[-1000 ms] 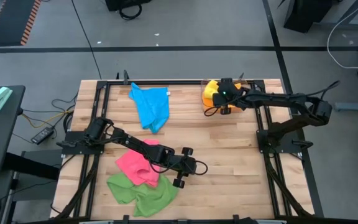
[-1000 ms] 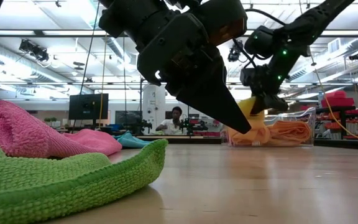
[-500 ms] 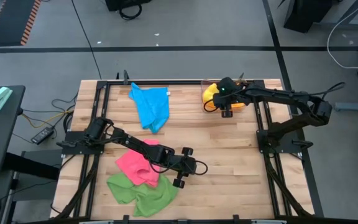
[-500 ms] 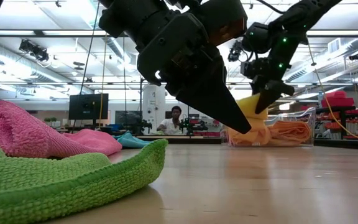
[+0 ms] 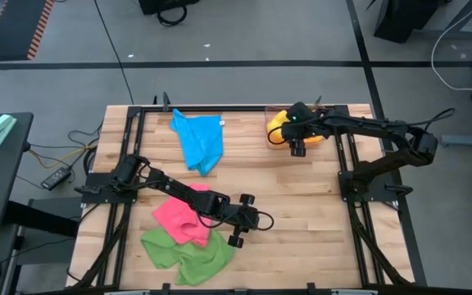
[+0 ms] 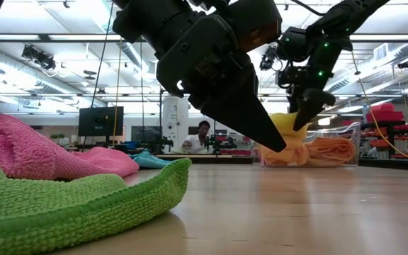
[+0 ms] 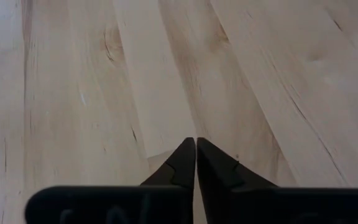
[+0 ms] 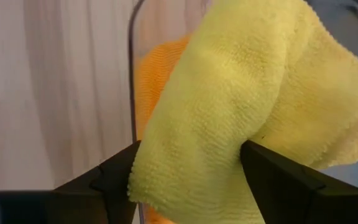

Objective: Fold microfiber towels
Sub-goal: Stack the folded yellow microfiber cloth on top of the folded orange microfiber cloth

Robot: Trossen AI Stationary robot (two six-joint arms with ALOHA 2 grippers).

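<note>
The yellow towel [image 8: 241, 106] is soft, light and floppy. My right gripper [image 8: 188, 177] is spread around its hanging edge at the table's [image 5: 301, 197] far right corner; I'd pinch a corner. Left gripper [image 7: 196, 163] is pressed together.

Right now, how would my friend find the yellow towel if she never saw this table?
Go to the table's far right corner, where the clear bin sits. The yellow towel hangs over the bin's edge, between the right gripper's open jaws. It is the only yellow cloth; its neighbour in the bin is orange.
</note>
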